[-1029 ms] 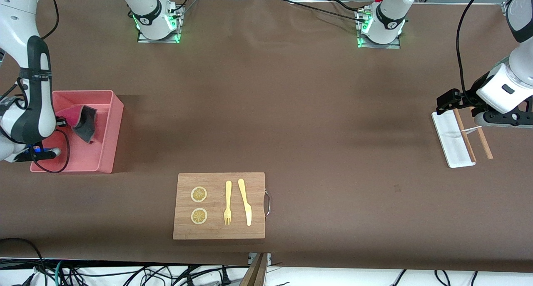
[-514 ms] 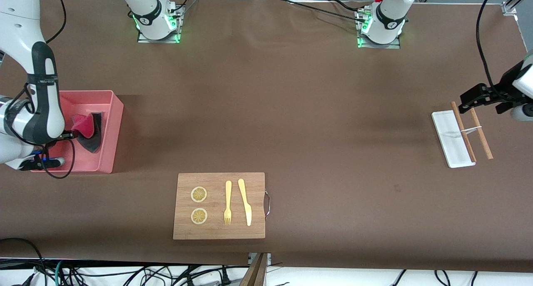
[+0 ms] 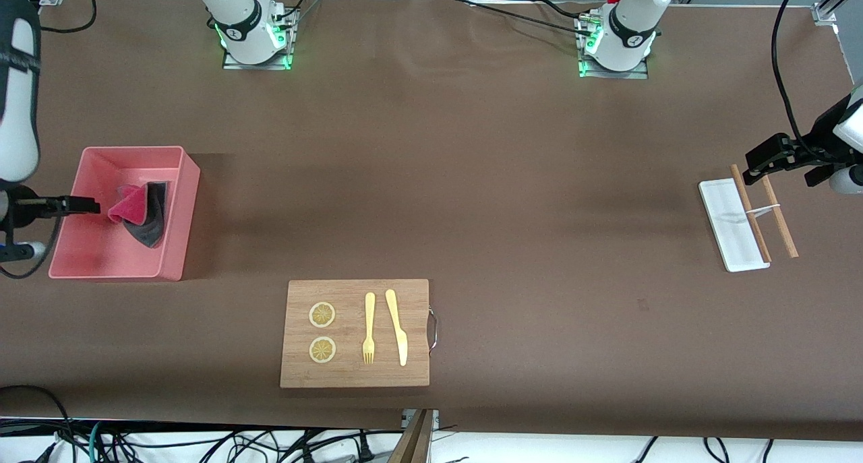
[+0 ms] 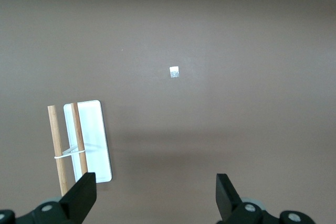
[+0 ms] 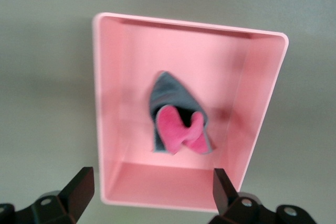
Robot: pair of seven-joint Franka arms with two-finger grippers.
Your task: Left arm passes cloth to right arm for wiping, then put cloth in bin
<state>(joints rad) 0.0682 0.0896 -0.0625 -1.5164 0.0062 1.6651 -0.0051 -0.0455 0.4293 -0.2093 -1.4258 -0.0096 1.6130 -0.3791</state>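
Note:
The cloth [image 3: 138,210] lies crumpled on the floor of the pink bin [image 3: 183,227], magenta face and dark grey face both showing. My right gripper [image 3: 91,207] hangs open above the bin's wall at the right arm's end of the table, holding nothing. In the right wrist view the cloth [image 5: 178,124] rests in the middle of the bin [image 5: 107,103], well apart from the right gripper [image 5: 152,190]. My left gripper [image 3: 785,166] waits open and empty over the table's other end. In the left wrist view the left gripper [image 4: 155,192] frames bare brown table.
A small white tray [image 3: 721,207] with two wooden sticks [image 3: 752,213] across it lies below the left gripper; the tray [image 4: 97,145] also shows in the left wrist view. A wooden cutting board [image 3: 354,375] with two lemon slices, a fork and a knife sits near the front edge.
My right gripper opened and let the cloth drop into the bin, then rose and drew back toward the table's end. The left arm lifted away from the tray, then held still.

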